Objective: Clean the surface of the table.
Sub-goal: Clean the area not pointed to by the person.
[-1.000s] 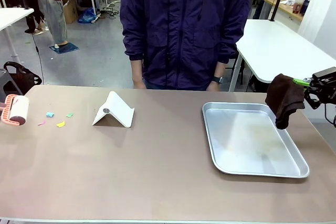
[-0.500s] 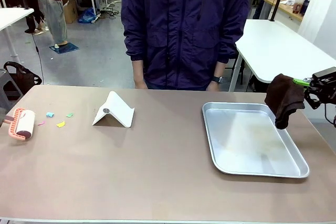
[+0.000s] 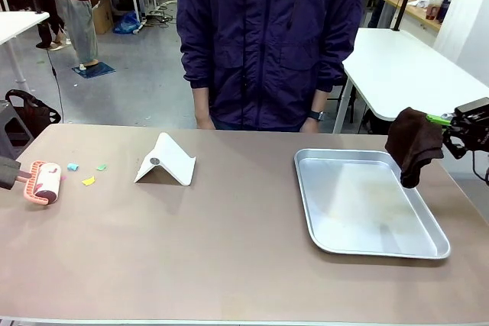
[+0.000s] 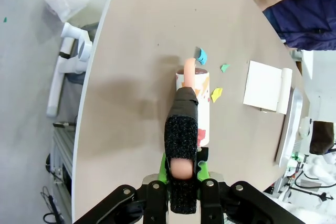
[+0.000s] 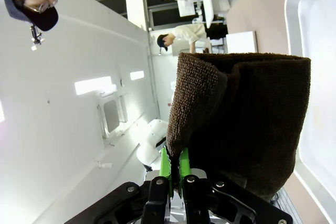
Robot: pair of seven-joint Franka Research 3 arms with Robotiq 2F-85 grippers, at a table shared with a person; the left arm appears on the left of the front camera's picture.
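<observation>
Pinching the lint roller [image 4: 195, 103] by its handle in the left gripper [image 4: 183, 170], drum lying on the table [image 3: 229, 250] beside the paper scraps [image 3: 89, 181], likely to lift them. Clamping a brown cloth [image 5: 252, 119] in the right gripper [image 5: 173, 169] over the edge of the tray [image 3: 308, 211], presumably ready for wiping. Right jaws' tips buried under cloth; smallest scraps hard to make out.

Table [image 3: 229, 265] — paper scraps [image 3: 89, 181], white stand [image 3: 166, 160], metal tray [image 3: 359, 215].

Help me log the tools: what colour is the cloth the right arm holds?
The cloth is dark brown, clearest in the right wrist view.
</observation>
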